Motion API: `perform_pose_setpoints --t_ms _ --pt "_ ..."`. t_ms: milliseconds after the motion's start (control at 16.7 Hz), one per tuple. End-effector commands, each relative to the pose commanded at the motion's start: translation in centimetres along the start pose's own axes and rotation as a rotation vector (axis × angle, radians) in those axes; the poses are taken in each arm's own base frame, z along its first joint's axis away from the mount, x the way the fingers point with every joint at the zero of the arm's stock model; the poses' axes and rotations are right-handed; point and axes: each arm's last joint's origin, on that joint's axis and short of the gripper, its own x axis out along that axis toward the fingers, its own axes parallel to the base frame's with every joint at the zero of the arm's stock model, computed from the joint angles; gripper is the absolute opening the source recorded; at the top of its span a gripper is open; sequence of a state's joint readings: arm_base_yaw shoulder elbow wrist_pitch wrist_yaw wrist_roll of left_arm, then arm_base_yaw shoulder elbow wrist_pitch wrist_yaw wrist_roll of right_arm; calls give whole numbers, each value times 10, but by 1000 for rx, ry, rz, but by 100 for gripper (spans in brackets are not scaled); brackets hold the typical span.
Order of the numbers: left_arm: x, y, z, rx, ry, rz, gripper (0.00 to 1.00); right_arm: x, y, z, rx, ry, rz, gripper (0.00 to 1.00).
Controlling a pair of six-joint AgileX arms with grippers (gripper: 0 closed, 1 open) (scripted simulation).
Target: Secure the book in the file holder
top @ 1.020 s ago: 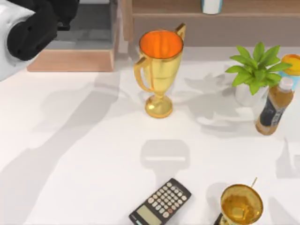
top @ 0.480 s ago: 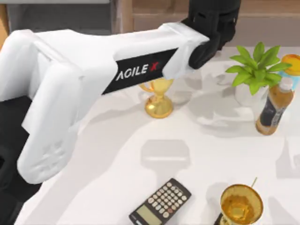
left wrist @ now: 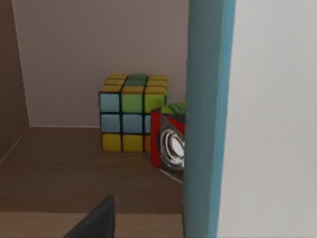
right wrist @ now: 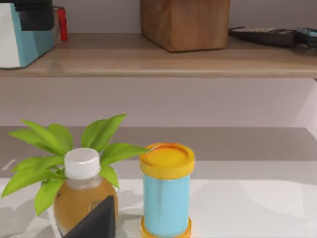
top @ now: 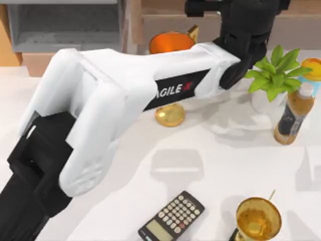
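Note:
The light blue-teal book [right wrist: 20,42] with white page edges stands upright on the wooden shelf [right wrist: 148,54] at the back. My left gripper [top: 241,12] has reached across the table and sits black over the book's top [right wrist: 32,15]. In the left wrist view the book's cover [left wrist: 205,124] rises very close, and one dark finger [left wrist: 96,223] stands apart from it, so the gripper is open. The grey file holder [top: 65,27] sits at the back left with nothing in it. My right gripper is parked at the right; one finger [right wrist: 96,220] shows, and it is open.
A gold trophy [top: 170,47] stands under the left arm. A plant [top: 273,73], a tea bottle [top: 293,113] and a yellow-capped can [right wrist: 166,191] crowd the right. A calculator [top: 171,217] and a second gold cup [top: 258,219] lie in front. A colour cube [left wrist: 131,111] sits on the shelf.
My left arm has swung from the back left corner across the table to the shelf at the back right, uncovering the file holder. The objects on the table have not moved.

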State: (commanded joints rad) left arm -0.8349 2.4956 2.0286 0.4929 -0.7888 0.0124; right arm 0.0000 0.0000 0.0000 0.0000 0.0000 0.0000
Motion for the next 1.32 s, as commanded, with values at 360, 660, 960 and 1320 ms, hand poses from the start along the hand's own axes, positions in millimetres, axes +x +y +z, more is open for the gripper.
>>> perform_pose_setpoints --t_ms 360,660,960,1320 --pt "8 0 0 0 0 0 100 0 0 0 0 0 0 100" --pt "20 0 0 0 0 0 100 0 0 0 0 0 0 100" --pt "20 0 0 0 0 0 85 0 0 0 0 0 0 100" --pt "20 0 0 0 0 0 40 0 0 0 0 0 0 100"
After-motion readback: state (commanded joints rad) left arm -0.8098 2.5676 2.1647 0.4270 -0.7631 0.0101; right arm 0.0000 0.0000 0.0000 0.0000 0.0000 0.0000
